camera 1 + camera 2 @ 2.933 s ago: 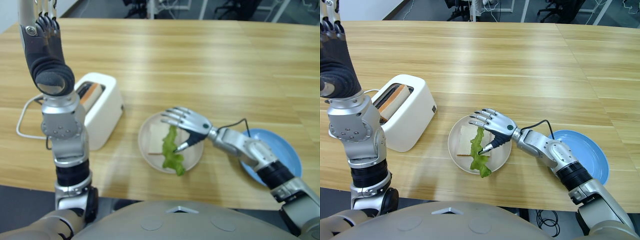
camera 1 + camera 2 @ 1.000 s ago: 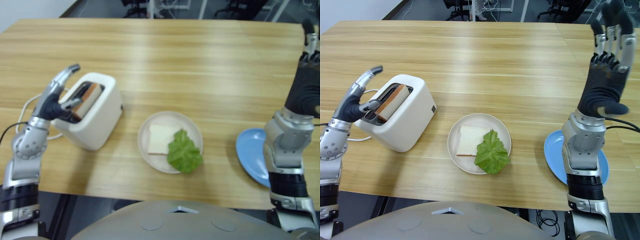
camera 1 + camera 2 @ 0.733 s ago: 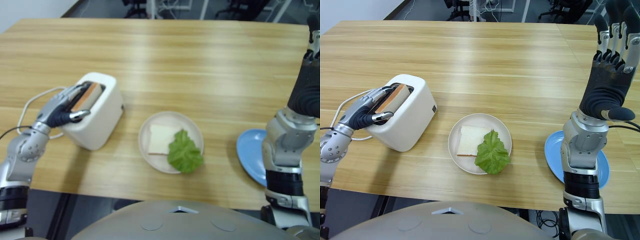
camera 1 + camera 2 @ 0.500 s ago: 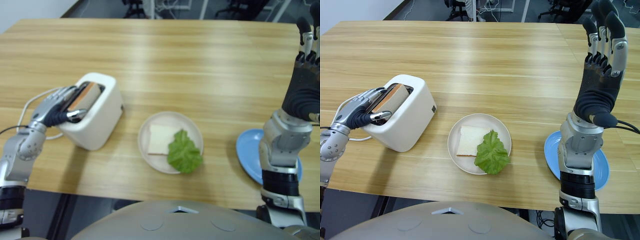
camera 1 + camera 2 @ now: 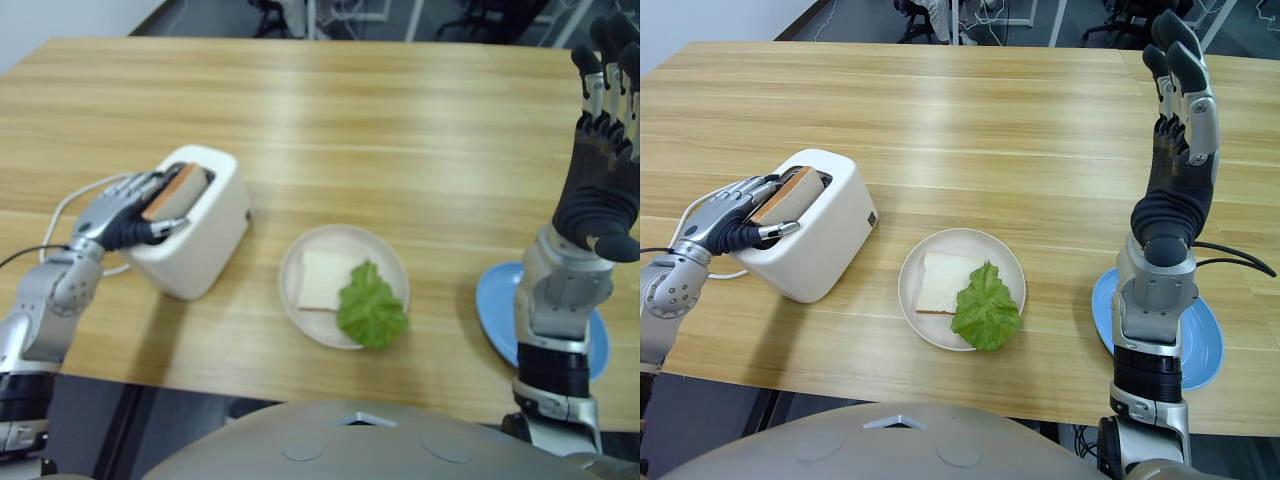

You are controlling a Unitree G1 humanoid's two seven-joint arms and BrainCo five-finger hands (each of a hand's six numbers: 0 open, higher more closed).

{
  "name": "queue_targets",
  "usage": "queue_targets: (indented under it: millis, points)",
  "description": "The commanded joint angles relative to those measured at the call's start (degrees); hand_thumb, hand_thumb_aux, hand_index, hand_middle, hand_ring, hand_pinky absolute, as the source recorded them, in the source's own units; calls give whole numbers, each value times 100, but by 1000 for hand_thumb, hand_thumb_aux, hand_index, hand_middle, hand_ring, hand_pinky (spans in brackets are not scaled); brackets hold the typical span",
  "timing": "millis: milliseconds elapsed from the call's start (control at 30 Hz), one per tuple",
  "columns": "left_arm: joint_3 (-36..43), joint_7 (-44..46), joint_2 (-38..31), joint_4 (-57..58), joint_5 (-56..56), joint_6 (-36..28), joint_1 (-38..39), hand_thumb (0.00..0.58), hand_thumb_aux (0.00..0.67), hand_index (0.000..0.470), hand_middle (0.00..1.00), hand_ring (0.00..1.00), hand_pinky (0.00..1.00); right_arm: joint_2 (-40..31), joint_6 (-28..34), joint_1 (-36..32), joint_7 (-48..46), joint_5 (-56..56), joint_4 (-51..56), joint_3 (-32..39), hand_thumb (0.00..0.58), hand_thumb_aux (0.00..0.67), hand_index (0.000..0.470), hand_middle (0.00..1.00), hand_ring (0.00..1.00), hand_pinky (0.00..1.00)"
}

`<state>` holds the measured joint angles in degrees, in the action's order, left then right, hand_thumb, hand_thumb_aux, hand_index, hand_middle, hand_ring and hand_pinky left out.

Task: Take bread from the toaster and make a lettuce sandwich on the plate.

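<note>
A white toaster (image 5: 207, 238) stands at the left of the wooden table with a browned bread slice (image 5: 176, 189) sticking up from its slot. My left hand (image 5: 118, 213) is at the toaster's left end, fingers and thumb open on either side of that slice. In the middle, a cream plate (image 5: 291, 272) holds a white bread slice (image 5: 319, 279) with a lettuce leaf (image 5: 372, 311) lying over its right part. My right hand (image 5: 1177, 95) is held upright high above the table's right side, fingers straight and holding nothing.
A blue plate (image 5: 1203, 343) lies at the front right, partly behind my right forearm. A white cable (image 5: 66, 207) loops left of the toaster. The far half of the table is bare wood (image 5: 350, 110). Chair legs stand beyond the far edge.
My left hand came down from high up onto the toaster and reached open around the slice. My right hand let go of the lettuce, now flat on the plate, and rose upright.
</note>
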<state>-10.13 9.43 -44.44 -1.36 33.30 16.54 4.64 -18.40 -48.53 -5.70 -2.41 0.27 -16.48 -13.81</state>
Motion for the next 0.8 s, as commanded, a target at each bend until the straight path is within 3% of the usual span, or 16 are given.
queue_targets:
  millis: [33,567,600,633,800]
  points:
    - [522,331,2,100,-79,222,-21,580,670,460,0,0,0,59,52,14,24,-185,6,-151,0,0,0,0,0,0]
    - [107,-75,244,422,-1080,572,-461,580,670,460,0,0,0,194,108,73,131,-589,129,-260,0,0,0,0,0,0]
    - [43,-105,274,425,-1215,633,-523,580,670,460,839,839,839,197,106,77,138,-606,137,-259,0,0,0,0,0,0]
    - [-34,-160,287,413,-1291,669,-569,580,670,460,1000,1000,1000,199,106,83,141,-611,137,-256,0,0,0,0,0,0]
    - [-371,-409,312,288,-1538,790,-811,580,670,460,1000,1000,1000,198,102,87,138,-629,163,-242,0,0,0,0,0,0]
